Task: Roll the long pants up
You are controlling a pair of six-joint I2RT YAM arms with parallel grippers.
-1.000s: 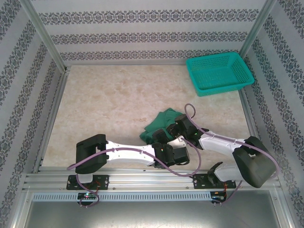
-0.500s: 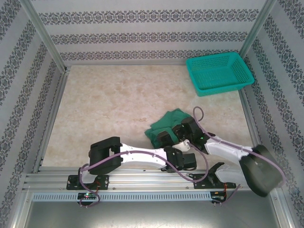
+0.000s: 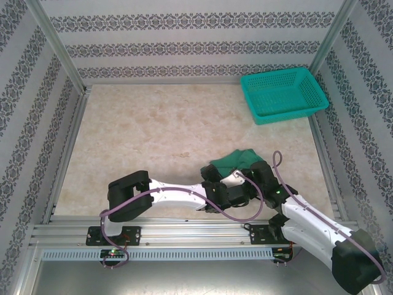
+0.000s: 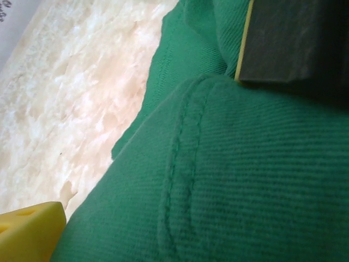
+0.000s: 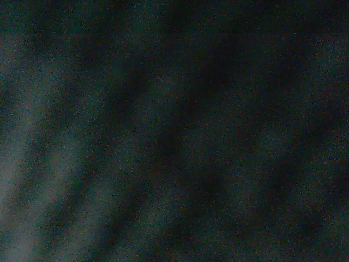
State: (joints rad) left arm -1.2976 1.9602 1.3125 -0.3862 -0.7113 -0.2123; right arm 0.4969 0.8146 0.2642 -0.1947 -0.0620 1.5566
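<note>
The long pants lie as a small dark green bundle on the table, right of centre and near the front. Both grippers meet at its near side. My left gripper reaches in from the left and stands open, with green cloth and a stitched seam lying across its gap. One yellow fingertip shows at the lower left. My right gripper comes in from the lower right and is shut on the bundle. A dark pad with a yellow edge presses on the cloth. The right wrist view is dark, covered by fabric.
A teal mesh basket stands at the back right corner. The marble-patterned table is bare to the left and behind the bundle. Metal frame posts and patterned walls enclose the table, and purple cables loop over both arms.
The green bundle has shifted to the right with the right gripper. The right arm has swung out towards the lower right, and the left gripper has barely moved.
</note>
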